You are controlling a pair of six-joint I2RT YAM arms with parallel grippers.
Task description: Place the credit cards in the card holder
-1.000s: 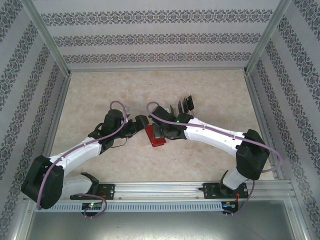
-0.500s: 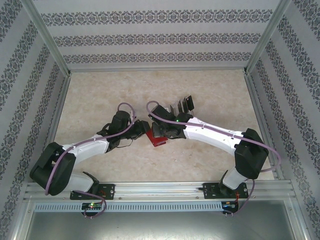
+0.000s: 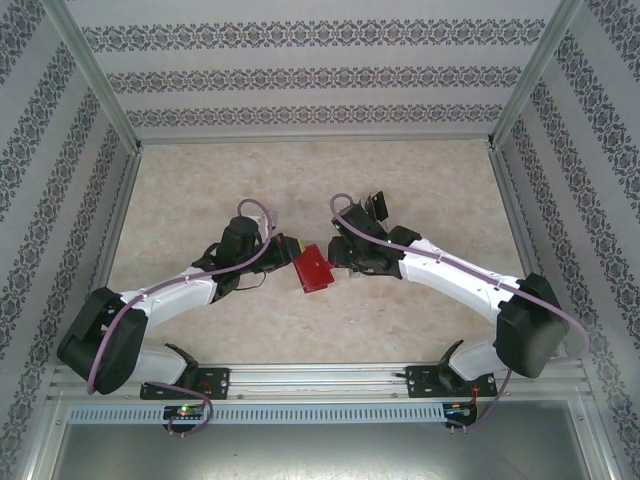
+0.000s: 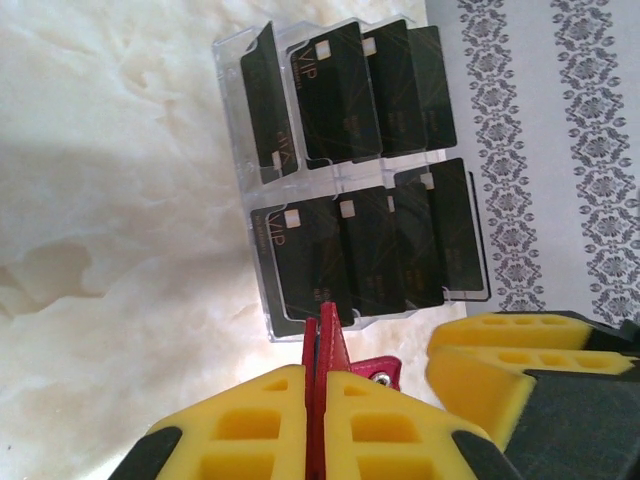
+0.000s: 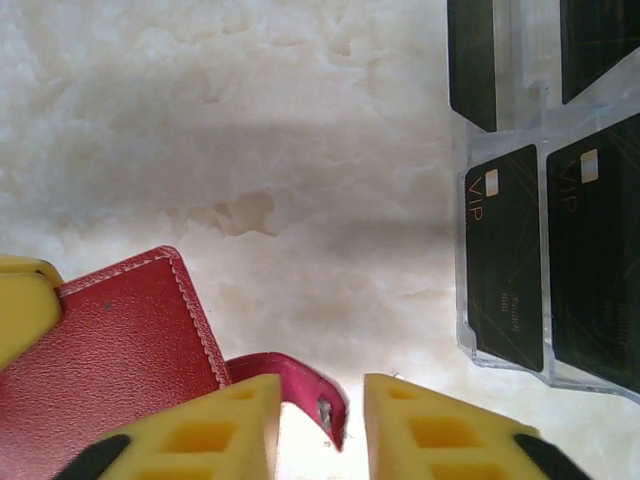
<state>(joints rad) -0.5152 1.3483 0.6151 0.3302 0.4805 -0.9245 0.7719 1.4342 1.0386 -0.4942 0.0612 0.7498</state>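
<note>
Yellow pads [image 4: 250, 420] of left gripper [image 4: 316, 380] pressed together, clamped on red edge of card holder [image 5: 110, 350]. Right gripper [image 5: 322, 392] jaws apart, snap tab [image 5: 300, 372] of card holder lying in gap, not pinched. Card holder sits between both grippers over marbled table [image 4: 100, 200]. Credit cards [image 4: 335, 100] stand in slots of clear rack [image 4: 232, 60] just beyond.

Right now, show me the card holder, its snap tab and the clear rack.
card holder [image 5: 110, 360]: right wrist view, red outer face.
snap tab [image 5: 295, 378]: right wrist view, strap middle.
clear rack [image 4: 230, 110]: left wrist view, bare left wall.
</note>
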